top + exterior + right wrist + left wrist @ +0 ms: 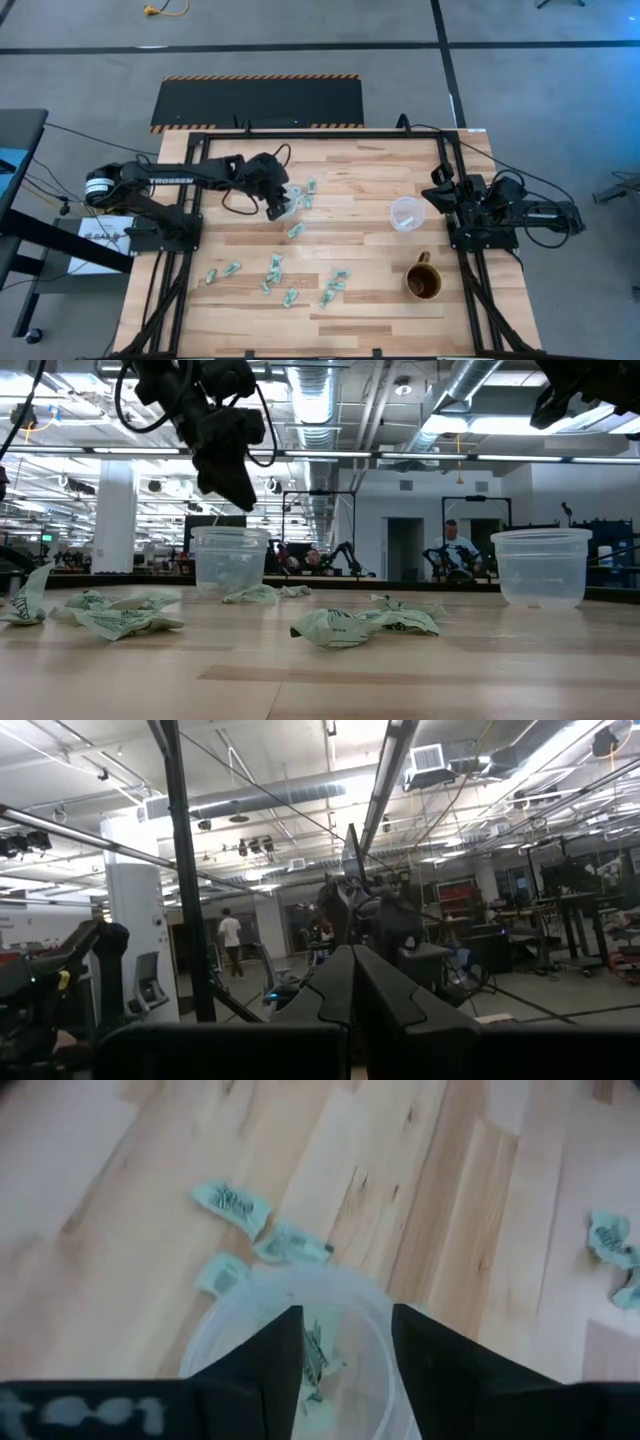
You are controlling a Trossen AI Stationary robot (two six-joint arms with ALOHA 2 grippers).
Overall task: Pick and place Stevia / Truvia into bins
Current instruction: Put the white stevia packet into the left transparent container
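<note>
Stevia sachets (275, 267) are lying scattered over the wooden surface (360, 180), most in a loose band along the near-left part, a few just beside the left bin (285, 203). The brown mug (423, 280) is standing near the right edge, its contents not discernible. The right bin (406, 213) is sitting right of centre, looking empty. The left bin is holding at least one green-printed sachet (316, 1355). The left pincer (345, 1342) is hovering directly over that bin, released, fingers parted. "TROSSEN" is showing on the left arm (170, 181). The right pincer (352, 982) is waiting clenched above the table's right side.
</note>
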